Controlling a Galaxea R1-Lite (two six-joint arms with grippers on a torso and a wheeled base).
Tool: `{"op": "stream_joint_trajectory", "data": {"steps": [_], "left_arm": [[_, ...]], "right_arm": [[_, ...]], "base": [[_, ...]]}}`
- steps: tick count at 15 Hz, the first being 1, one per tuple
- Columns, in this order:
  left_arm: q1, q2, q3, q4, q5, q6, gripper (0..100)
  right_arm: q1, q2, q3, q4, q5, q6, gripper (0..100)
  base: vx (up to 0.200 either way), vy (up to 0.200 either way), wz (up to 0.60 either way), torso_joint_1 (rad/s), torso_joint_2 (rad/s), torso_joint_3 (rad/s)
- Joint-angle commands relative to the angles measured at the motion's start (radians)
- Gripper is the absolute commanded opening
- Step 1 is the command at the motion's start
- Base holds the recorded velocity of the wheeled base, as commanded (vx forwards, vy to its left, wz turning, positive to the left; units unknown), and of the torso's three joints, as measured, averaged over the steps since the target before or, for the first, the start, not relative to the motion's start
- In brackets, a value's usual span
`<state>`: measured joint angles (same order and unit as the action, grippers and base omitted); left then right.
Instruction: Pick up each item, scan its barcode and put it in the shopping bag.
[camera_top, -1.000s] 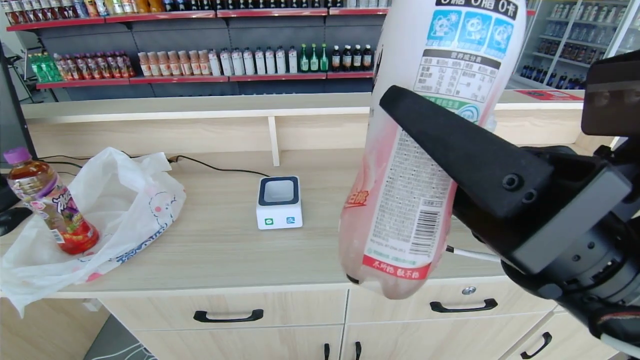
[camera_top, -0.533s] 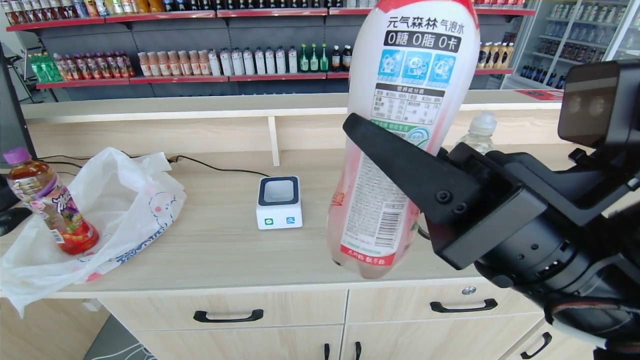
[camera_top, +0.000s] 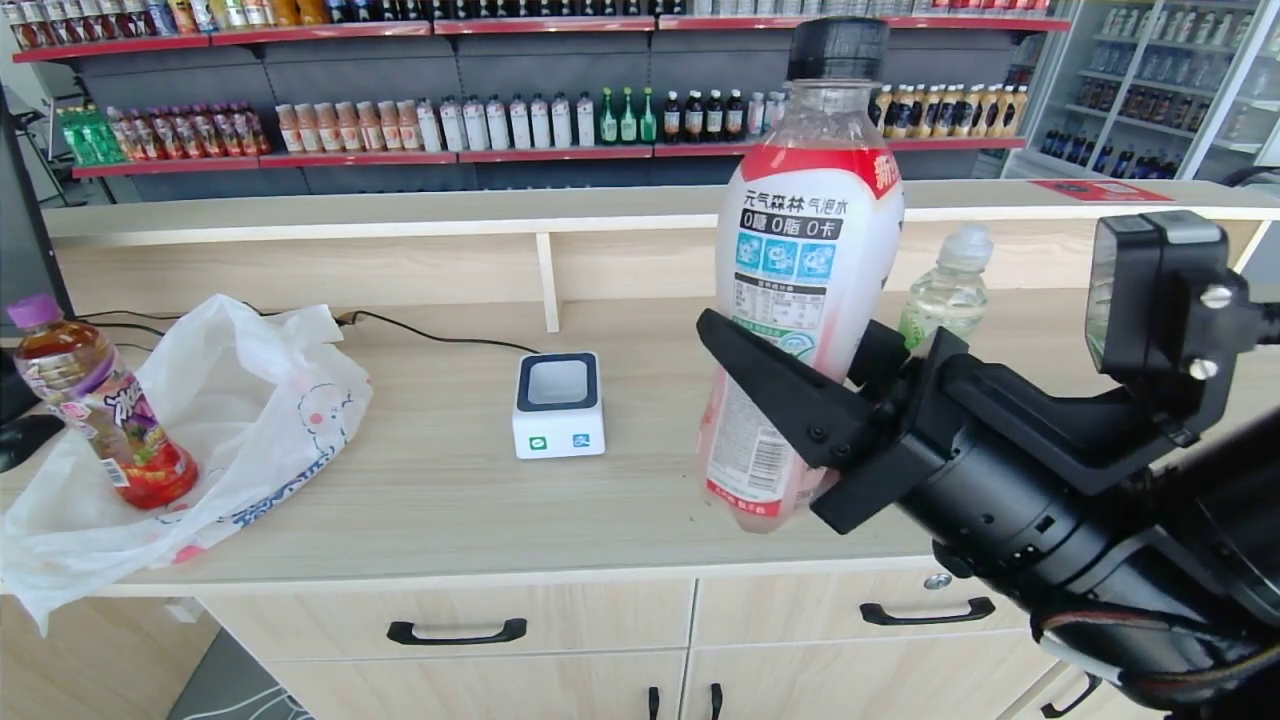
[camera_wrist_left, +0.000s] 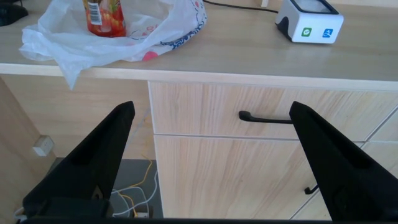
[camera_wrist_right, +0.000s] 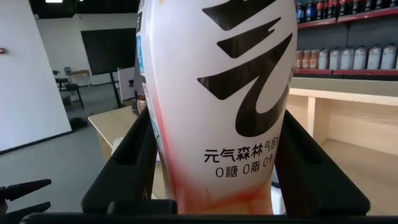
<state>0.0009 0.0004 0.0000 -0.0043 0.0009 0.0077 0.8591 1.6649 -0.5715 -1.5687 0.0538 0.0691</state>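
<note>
Gripping pink bottle (camera_top: 810, 250) round lower body: right gripper (camera_top: 790, 345) fingers closed on both sides. Bottle upright, just right of scanner (camera_top: 558, 403), base low over counter (camera_top: 430, 500) near front edge. Left gripper (camera_wrist_left: 211, 109) spread wide, empty, low before drawers (camera_wrist_left: 249, 155). Bag (camera_top: 250, 400) far left, tea bottle (camera_top: 100, 410) standing amid folds.

Risks:
- barcode (camera_top: 768, 458) faces robot, not scanner window; read likely fails unless bottle turned
- low grip on tall bottle; tilting may let it pivot or slip
</note>
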Motion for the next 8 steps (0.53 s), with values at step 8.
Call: {"op": "stream_joint_trajectory", "data": {"steps": [8], "left_arm": [[0.001,0.000,0.000,0.000,0.001,0.000,100]], "right_arm": [[-0.339,-0.082,0.119,-0.002,-0.170,-0.063,0]], "base": [[0.000,0.000,0.00,0.000,0.00,0.000]]}}
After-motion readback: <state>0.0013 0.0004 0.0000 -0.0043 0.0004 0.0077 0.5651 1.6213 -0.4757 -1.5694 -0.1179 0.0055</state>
